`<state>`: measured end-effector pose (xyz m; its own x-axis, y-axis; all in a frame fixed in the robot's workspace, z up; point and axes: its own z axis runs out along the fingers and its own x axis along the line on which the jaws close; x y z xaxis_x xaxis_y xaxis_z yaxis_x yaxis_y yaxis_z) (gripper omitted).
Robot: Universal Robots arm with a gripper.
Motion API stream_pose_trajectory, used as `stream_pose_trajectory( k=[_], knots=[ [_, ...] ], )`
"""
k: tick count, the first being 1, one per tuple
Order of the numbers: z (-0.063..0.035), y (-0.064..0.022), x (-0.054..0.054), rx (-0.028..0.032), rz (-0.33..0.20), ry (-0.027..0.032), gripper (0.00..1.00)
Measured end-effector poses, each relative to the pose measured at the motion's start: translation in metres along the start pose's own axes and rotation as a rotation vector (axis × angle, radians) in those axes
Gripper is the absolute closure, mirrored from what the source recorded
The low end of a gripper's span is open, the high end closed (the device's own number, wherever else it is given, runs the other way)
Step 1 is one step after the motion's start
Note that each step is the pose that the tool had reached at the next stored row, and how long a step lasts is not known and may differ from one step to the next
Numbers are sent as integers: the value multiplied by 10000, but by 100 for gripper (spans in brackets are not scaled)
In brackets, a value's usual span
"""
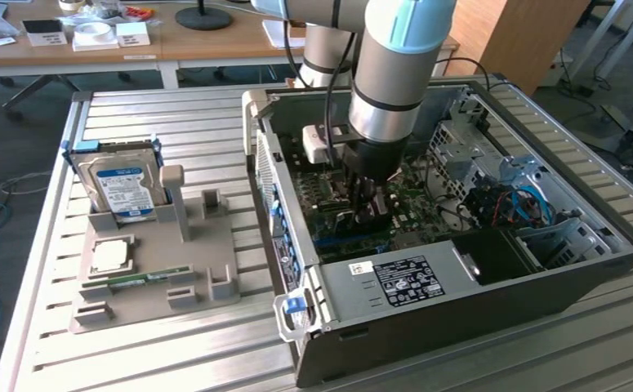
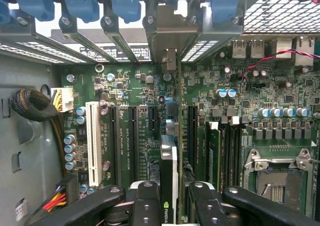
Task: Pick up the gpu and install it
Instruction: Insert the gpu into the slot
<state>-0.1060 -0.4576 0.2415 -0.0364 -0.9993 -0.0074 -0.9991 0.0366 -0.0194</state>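
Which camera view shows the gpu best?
The wrist view: the gpu appears edge-on between the gripper fingers, above the motherboard slots. In the exterior view, the gpu is a dark sliver below the arm, inside the computer case.

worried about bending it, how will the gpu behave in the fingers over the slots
The gpu is a thin card held edge-on between the fingers, so it probably stays stiff along its length but could tilt sideways. It looks light. Its exposed components over the motherboard suggest it is fragile under hard pushing.

Soft daylight comes from about one o'clock, brightening the ribbed table [image 1: 163, 114]. The open computer case [image 1: 534, 278] interior stays shadowed. The wrist view is evenly lit, slightly soft.
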Motion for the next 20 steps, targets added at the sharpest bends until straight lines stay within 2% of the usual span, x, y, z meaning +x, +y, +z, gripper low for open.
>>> stream_pose_trajectory(
  k=[20],
  knots=[
    [7, 3, 0, -7, 2, -1, 73]
  ],
)
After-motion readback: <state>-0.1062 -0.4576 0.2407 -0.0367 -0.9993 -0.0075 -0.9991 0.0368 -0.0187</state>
